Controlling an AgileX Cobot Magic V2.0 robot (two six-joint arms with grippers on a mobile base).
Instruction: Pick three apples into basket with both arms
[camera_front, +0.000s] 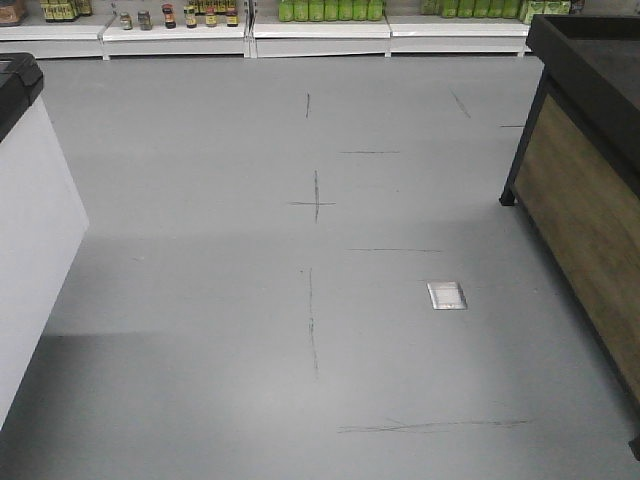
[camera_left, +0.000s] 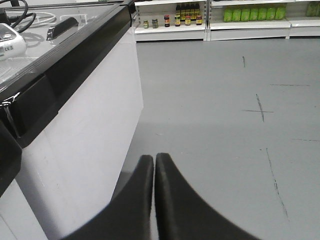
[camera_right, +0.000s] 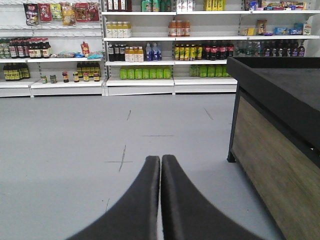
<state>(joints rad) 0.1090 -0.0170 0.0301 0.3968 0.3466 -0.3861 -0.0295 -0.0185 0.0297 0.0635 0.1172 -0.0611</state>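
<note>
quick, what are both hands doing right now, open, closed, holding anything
Left hand: closed, holding nothing.
Right hand: closed, holding nothing.

Grey marked floor (camera_front: 200, 300) between white cabinet (camera_front: 30, 230) and wood-panelled counter (camera_front: 580, 210); small, possibly metal, floor plate (camera_front: 447, 295).

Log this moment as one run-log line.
left gripper: jaws shut, empty | right gripper: jaws shut, empty | apples, basket: not in view | ahead: grey floor, stocked shelves
</note>
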